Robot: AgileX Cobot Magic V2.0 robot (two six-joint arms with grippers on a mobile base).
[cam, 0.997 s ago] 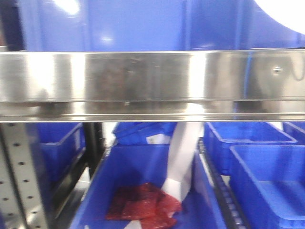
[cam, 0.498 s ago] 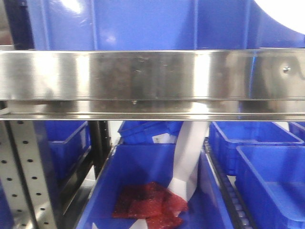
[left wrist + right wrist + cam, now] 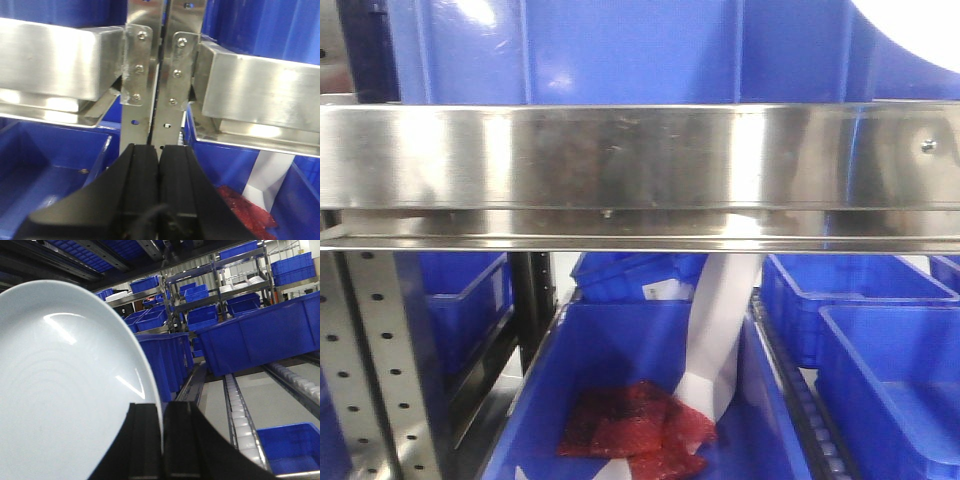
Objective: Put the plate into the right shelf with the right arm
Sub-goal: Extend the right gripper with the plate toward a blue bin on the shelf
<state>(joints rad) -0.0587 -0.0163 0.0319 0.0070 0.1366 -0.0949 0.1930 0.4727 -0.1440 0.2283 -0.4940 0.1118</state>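
Background: right shelf [image 3: 640, 165], steel rails, blue bins [image 3: 620, 50]. The right gripper [image 3: 163, 440] clamps the plate [image 3: 65, 390] rim, presumably for edgewise insertion; the left gripper [image 3: 160, 170] sits closed, empty.

Glossy smooth plate [image 3: 60, 390], brushed shiny steel right shelf [image 3: 620, 160], smooth plastic bins [image 3: 880, 350].

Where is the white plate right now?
In the right wrist view, the plate fills the left side, gripped by the right pincer, beside blue bins.
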